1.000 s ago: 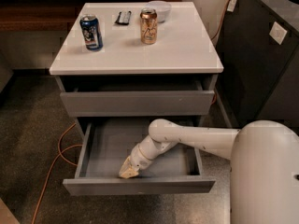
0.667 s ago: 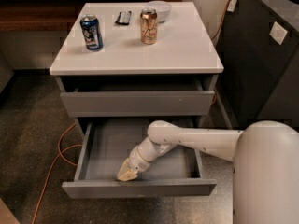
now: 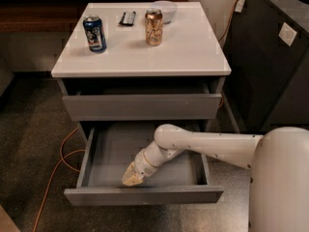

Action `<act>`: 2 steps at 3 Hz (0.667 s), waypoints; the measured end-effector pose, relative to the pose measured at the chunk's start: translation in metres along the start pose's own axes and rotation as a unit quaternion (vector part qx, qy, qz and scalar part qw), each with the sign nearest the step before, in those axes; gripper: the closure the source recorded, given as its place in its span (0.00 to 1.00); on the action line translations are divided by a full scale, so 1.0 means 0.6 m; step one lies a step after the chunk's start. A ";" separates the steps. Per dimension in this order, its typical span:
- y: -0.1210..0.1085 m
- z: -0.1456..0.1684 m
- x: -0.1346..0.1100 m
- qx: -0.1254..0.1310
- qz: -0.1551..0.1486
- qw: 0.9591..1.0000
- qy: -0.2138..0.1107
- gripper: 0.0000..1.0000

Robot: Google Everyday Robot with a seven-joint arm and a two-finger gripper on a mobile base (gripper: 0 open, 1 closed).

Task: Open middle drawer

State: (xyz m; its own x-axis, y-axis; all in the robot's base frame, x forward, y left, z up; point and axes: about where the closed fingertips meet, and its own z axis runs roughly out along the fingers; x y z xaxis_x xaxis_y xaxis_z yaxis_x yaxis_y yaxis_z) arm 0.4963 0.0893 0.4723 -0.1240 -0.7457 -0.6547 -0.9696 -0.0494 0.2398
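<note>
1. The gripper (image 3: 133, 178) is inside the open drawer (image 3: 145, 196), low over its floor, just behind the front panel and a little left of centre. It is closed.
2. The tan tip points down and to the left, toward the inner face of the front panel. Whether it touches the panel cannot be made out.
3. Compared with a second ago, the gripper sits in about the same place in the view.
4. The white arm (image 3: 212, 146) reaches in from the right, crosses over the drawer's right wall and bends at an elbow above the drawer floor.
5. The drawer is the cabinet's second. It is pulled well out, showing its shallow grey box.
6. Its front panel is a touch lower in the view than a second ago, so it has come out slightly further.
7. The top front (image 3: 145, 106) above it is pushed in, with a dark gap under the tabletop (image 3: 193, 52).
8. On the tabletop stand a blue can (image 3: 94, 33) at the left and a bronze can (image 3: 154, 27) near the middle. A black remote (image 3: 127, 18) and a white bowl (image 3: 164, 9) lie behind them. None of these has moved.
9. An orange cable (image 3: 63, 158) loops on the floor to the left of the drawer.
</note>
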 end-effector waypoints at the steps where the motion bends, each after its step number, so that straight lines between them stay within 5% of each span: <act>1: -0.024 -0.028 -0.001 0.033 -0.004 0.999 0.003 1.00; 2: -0.055 -0.048 0.005 0.062 -0.002 0.998 -0.004 1.00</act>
State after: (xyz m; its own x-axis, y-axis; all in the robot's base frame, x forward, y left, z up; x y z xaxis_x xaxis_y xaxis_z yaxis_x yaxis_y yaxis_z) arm 0.5339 0.0695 0.4833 -0.1223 -0.7396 -0.6618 -0.9885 0.0308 0.1483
